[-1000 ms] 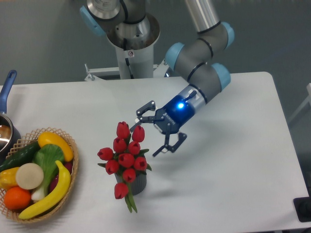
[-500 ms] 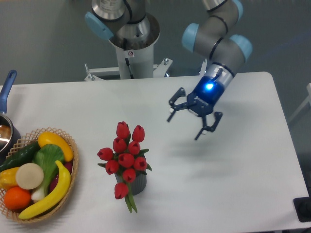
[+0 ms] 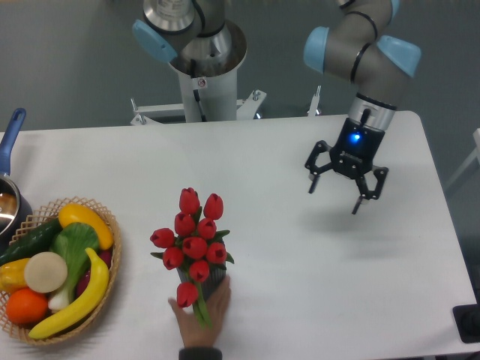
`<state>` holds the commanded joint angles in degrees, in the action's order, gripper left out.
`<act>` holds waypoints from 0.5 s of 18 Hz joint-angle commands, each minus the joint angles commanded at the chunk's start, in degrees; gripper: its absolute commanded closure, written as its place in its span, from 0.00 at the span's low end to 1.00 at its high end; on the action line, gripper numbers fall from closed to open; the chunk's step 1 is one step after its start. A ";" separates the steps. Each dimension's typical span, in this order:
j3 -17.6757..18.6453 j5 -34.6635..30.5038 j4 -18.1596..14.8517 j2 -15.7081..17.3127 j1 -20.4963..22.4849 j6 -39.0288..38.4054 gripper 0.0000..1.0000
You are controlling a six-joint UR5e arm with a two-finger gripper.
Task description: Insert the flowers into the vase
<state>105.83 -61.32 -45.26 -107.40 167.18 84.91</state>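
The flowers [image 3: 194, 241], a bunch of red tulip buds with green stems, stand in the dark grey ribbed vase [image 3: 213, 284] at the front middle of the table. The buds hide most of the vase. A human hand [image 3: 201, 319] reaches in from the bottom edge and touches the vase and stems. My gripper [image 3: 337, 196] hangs open and empty above the table's right side, far from the flowers.
A wicker basket [image 3: 111, 223] with a banana, cucumber, orange and other fruit and vegetables sits at the left edge. A pot with a blue handle [image 3: 10, 135] is at the far left. The robot base [image 3: 204, 75] stands behind the table.
My open gripper has moved away from the flowers to the right and down. A human hand has come in from the bottom edge to the vase.
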 joint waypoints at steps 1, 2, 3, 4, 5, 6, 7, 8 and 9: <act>-0.80 -2.29 -0.09 -0.27 -1.05 -0.01 0.00; -1.50 -4.75 -0.09 -0.70 -2.02 0.17 0.00; -1.85 -7.38 -0.09 -1.23 -3.60 0.17 0.00; -2.12 -10.45 -0.18 -1.32 -5.00 0.26 0.00; -2.21 -13.35 -0.18 -1.76 -6.50 0.34 0.00; -2.56 -15.39 -0.18 -2.20 -8.34 0.17 0.00; -3.00 -17.41 -0.44 -2.29 -9.49 -0.01 0.00; -3.61 -19.95 -0.70 -2.38 -10.02 -0.09 0.00; -3.96 -22.24 -1.31 -2.55 -10.72 -0.09 0.00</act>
<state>101.87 -83.56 -46.58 -109.95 156.45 84.81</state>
